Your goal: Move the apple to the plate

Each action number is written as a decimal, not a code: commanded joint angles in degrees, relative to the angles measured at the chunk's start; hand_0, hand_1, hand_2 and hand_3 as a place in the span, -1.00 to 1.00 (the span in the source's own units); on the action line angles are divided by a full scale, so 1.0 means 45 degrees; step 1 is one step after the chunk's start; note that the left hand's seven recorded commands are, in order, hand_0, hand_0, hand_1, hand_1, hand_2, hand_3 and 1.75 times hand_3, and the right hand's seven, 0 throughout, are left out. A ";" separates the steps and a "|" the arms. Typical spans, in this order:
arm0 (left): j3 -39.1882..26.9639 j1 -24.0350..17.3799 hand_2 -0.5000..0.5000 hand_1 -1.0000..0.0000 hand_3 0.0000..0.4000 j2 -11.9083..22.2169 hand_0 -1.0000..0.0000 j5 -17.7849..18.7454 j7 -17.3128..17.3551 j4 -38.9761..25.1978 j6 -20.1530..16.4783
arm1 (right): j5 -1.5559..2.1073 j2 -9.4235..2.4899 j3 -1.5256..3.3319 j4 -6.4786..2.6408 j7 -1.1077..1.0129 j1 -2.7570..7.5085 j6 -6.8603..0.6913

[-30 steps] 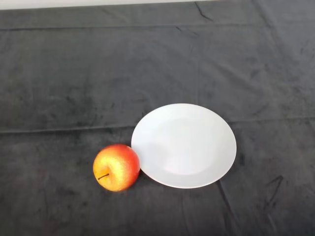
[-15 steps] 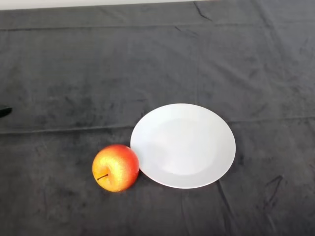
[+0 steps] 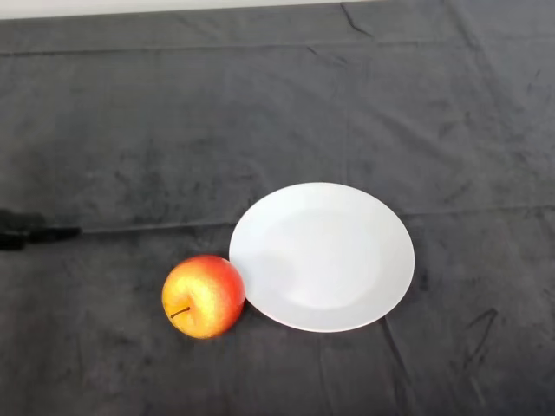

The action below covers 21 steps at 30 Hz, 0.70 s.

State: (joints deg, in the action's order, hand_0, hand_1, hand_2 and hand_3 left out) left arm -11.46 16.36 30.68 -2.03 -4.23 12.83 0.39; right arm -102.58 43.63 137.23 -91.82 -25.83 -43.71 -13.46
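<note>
A red and yellow apple (image 3: 204, 295) sits on the dark cloth, stem facing up toward me, touching the left rim of a white plate (image 3: 322, 256). The plate has nothing on it. Only a thin black part of my left hand (image 3: 26, 234) shows at the view's left edge, level with the plate's middle. It is well to the left of the apple and a little beyond it, touching nothing.
The dark cloth (image 3: 260, 113) covers the whole table and has a few creases. A pale strip of the table's far edge (image 3: 130, 7) shows at the top.
My left hand has come in from the left edge and reached further right. The apple and the plate have not moved.
</note>
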 commanded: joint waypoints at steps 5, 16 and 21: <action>0.0608 -0.0894 0.00 1.00 -1.00 0.0222 1.00 -0.0492 0.0762 -0.1348 -0.0761 | 0.0050 0.0235 0.0137 0.0468 -0.0192 -0.0609 0.0049; 0.1584 -0.1598 0.00 1.00 -1.00 0.0705 1.00 -0.0811 0.2043 -0.2612 -0.1604 | 0.0050 0.0236 0.0136 0.0473 -0.0194 -0.0611 0.0052; 0.1943 -0.1730 0.00 1.00 -1.00 0.0902 1.00 -0.0935 0.2533 -0.3059 -0.1887 | 0.0050 0.0237 0.0136 0.0474 -0.0194 -0.0612 0.0052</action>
State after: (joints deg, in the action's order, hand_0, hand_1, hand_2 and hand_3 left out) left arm -3.51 10.12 30.59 -5.62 6.69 2.29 -7.66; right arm -102.58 43.63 137.23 -91.81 -25.83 -43.71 -13.46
